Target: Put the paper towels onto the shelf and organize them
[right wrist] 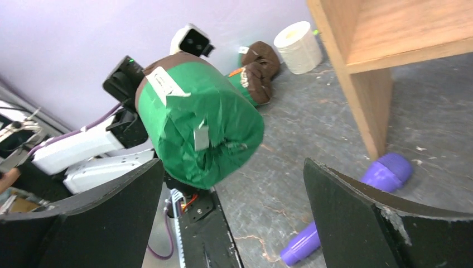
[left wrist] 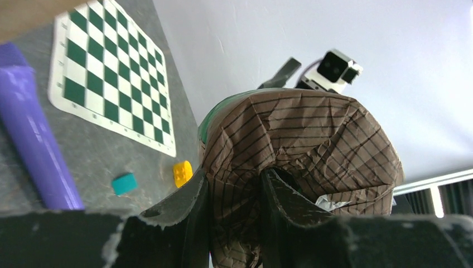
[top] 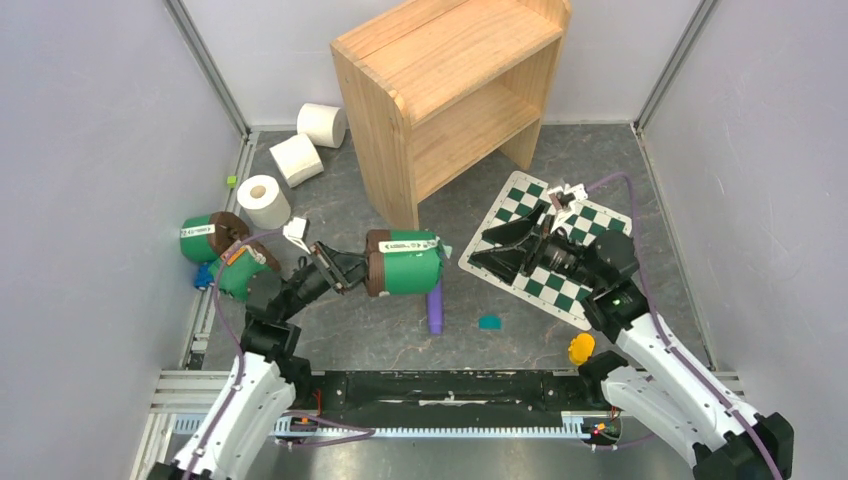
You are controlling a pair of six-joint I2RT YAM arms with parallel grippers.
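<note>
Three white paper towels lie on the floor left of the shelf (top: 450, 90): one at the back (top: 322, 124), one in the middle (top: 296, 159), one nearest (top: 264, 200). The nearest also shows in the right wrist view (right wrist: 298, 39), left of the shelf's side panel (right wrist: 357, 84). My left gripper (top: 352, 270) (left wrist: 234, 181) is shut on the crumpled brown end (left wrist: 312, 134) of a green wrapped paper roll, held off the floor. My right gripper (top: 490, 248) (right wrist: 231, 167) hangs open and empty over the checkered board (top: 560, 285), facing that roll.
Two more green wrapped paper rolls with brown ends (top: 205, 238) (top: 240, 275) lie at the left wall. A purple tube (top: 435, 305) lies below the held roll, with a teal block (top: 489, 322) and a yellow block (top: 581, 348) near the front rail. A small green cube (top: 231, 181) sits by the left wall.
</note>
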